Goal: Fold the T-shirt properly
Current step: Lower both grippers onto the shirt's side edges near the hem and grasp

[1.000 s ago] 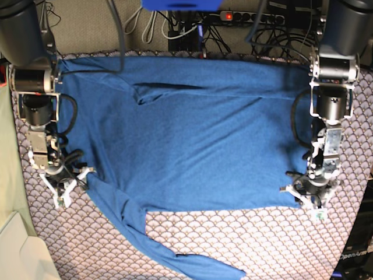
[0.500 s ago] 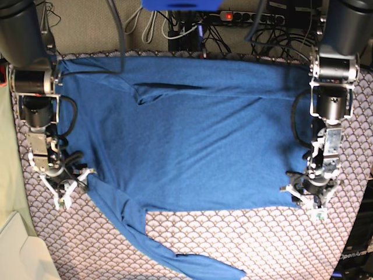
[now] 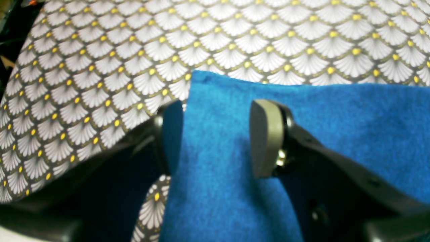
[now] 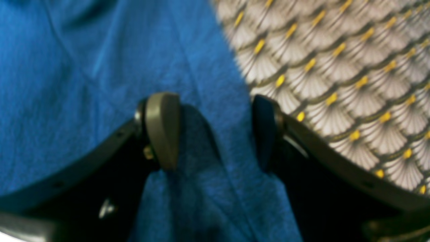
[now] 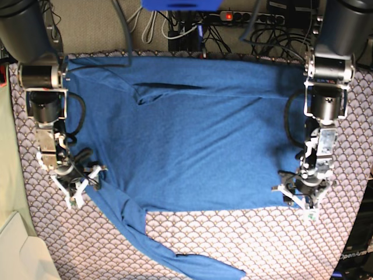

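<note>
T-shirt lies spread flat on your counter's scallop-patterned tablecloth, one sleeve trailing off its lower edge. Your left gripper straddles the shirt's hem corner, jaws apart, nothing clamped. Your right gripper straddles the shirt's opposite edge, likewise parted.

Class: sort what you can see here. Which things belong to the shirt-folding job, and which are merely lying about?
Part of the job:
T-shirt
left pincer, open over the shirt's corner
right pincer, open at the shirt's edge

Lying about:
patterned tablecloth
power strip and cables behind the table
</note>
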`<state>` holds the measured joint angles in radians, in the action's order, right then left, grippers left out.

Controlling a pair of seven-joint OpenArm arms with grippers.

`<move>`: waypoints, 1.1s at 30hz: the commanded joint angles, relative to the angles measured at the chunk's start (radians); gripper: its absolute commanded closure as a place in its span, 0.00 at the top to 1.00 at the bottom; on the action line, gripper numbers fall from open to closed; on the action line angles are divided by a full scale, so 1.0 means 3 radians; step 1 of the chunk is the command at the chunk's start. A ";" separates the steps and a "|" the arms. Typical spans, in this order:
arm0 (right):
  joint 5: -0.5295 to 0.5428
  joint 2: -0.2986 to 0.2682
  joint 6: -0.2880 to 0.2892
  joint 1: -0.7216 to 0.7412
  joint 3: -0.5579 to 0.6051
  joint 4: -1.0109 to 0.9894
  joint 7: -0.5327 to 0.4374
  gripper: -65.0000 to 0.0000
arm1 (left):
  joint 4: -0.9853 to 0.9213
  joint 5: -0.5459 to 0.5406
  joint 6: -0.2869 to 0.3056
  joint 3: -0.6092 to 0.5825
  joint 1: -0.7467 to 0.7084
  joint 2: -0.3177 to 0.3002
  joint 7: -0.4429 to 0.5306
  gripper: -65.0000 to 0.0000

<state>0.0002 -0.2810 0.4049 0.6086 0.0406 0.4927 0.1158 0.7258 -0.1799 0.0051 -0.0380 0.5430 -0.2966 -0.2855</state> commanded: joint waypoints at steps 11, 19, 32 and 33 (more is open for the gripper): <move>0.0017 -0.0104 -0.0002 0.0081 0.0036 0.0069 -0.0097 0.54 | 0.0038 0.0009 -0.0025 0.0022 0.0116 -0.0001 0.0090 0.49; 0.0017 -0.0150 -0.0007 0.0086 0.0015 0.0069 -0.0107 0.54 | 0.0038 0.0009 -0.0025 0.0027 0.0116 0.0004 0.0090 0.49; 0.0017 -0.0161 -0.0217 0.0055 0.0026 0.0048 -0.0225 0.49 | 0.0038 0.0009 -0.0025 0.0011 0.0116 0.0014 0.0095 0.49; 0.0017 -0.0155 -0.0217 0.0055 0.0026 0.0048 -0.0225 0.45 | 0.0038 0.0009 -0.0025 0.0011 0.0116 0.0014 0.0095 0.49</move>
<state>0.0002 -0.3157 0.3428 0.5941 0.0517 0.4938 0.0742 0.7250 -0.1795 0.0032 -0.0357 0.5434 -0.2821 -0.2859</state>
